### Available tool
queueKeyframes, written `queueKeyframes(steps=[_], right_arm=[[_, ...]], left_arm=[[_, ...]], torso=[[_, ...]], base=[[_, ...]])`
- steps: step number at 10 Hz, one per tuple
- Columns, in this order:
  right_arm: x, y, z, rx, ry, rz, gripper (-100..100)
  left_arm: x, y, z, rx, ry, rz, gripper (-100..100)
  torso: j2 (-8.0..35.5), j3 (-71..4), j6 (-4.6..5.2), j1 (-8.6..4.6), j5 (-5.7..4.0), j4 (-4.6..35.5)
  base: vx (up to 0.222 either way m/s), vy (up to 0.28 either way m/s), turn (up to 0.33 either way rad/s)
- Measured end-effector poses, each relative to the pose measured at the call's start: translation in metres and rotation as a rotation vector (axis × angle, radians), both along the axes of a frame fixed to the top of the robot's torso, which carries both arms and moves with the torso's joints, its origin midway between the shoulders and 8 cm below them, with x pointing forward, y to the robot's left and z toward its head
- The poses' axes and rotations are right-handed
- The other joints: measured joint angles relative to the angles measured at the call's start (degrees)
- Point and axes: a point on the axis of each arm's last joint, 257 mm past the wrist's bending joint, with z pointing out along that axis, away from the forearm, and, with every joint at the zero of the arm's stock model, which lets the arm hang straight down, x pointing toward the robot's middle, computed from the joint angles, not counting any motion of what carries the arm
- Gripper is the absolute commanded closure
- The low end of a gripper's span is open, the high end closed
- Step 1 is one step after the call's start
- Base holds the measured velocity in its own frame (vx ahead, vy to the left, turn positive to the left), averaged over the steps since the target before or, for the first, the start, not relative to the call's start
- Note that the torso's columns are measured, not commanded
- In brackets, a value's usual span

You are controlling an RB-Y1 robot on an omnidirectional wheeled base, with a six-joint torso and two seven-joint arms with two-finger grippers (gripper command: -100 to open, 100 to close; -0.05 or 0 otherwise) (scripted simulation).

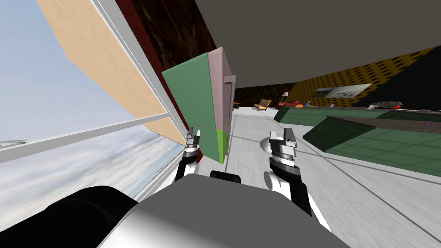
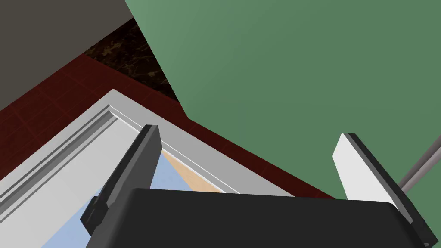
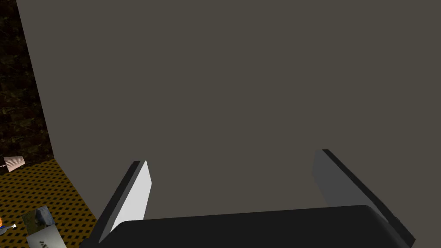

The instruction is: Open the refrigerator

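Pale floor underfoot; one window frame lies close beside the left pincer. Both pincers are spread to full width and hold nothing. The right pincer is well apart from the left, over bare floor. Just ahead of the left pincer stands one fridge, green flank toward the blades, pink door front on the side toward the right pincer. One grey bar handle runs upright on that front, beyond both pincers. Judgement: door heavy, stiff on its seal; handle rigid and smooth, best taken mid-bar. Count: one fridge, two handles, two pincers.
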Motion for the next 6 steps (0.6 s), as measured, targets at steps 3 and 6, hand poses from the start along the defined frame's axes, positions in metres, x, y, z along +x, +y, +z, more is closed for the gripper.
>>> queueKeyframes(steps=[3,6], right_arm=[[0.0000,0.0000,0.0001,0.000,0.000,0.000,0],[-0.0001,0.0000,0.0001,0.000,0.000,0.000,0]], left_arm=[[0.0000,0.0000,0.0001,0.000,0.000,0.000,0],[0.0000,0.0000,0.0001,0.000,0.000,0.000,0]], torso=[[10.03,-20.14,0.00,0.00,0.00,10.06],[22.69,-45.36,0.00,0.00,0.00,22.68]], base=[[0.000,0.000,0.000],[0.000,0.000,0.000]])
